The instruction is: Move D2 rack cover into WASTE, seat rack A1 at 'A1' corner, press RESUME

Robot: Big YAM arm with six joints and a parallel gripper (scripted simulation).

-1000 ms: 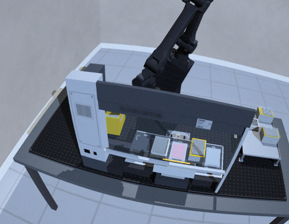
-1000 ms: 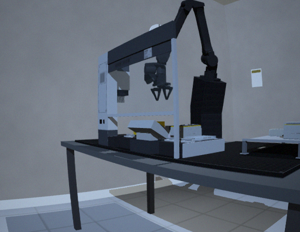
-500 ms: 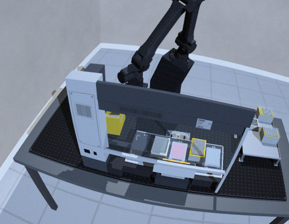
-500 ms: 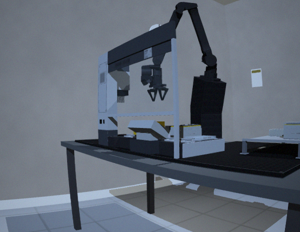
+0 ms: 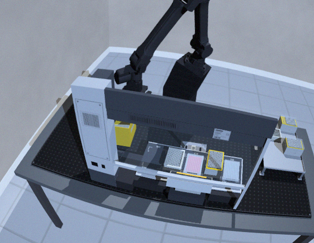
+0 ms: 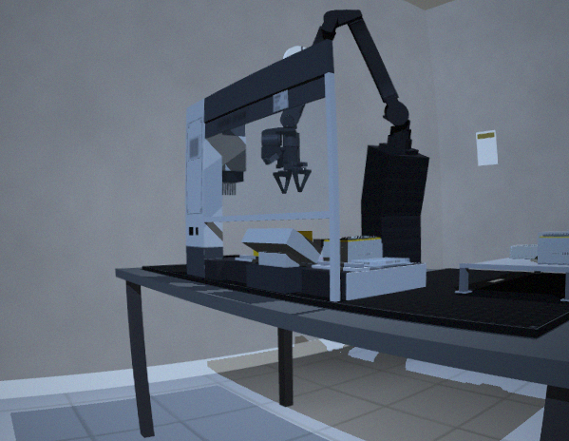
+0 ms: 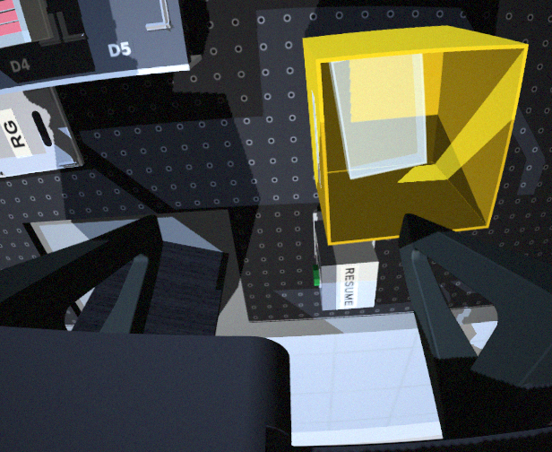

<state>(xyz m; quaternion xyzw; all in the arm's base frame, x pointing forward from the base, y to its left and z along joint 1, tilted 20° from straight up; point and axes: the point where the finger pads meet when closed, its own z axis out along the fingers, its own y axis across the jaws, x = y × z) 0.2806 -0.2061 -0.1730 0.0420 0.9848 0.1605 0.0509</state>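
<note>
Item, cover (image 7: 383, 117): a clear, pale sheet that I see lying tilted inside the yellow waste bin (image 7: 461, 63), leaning against its inner wall, nothing of it over the rim. Item, gripper (image 7: 276, 291): I have it hanging high above the table, fingers spread wide and empty, looking down beside the bin. Adjacent items: RESUME box (image 7: 349, 287) just beside the bin with a green key on its side, RG nest (image 7: 18, 135) and D5 position (image 7: 120, 48) well apart.
</note>
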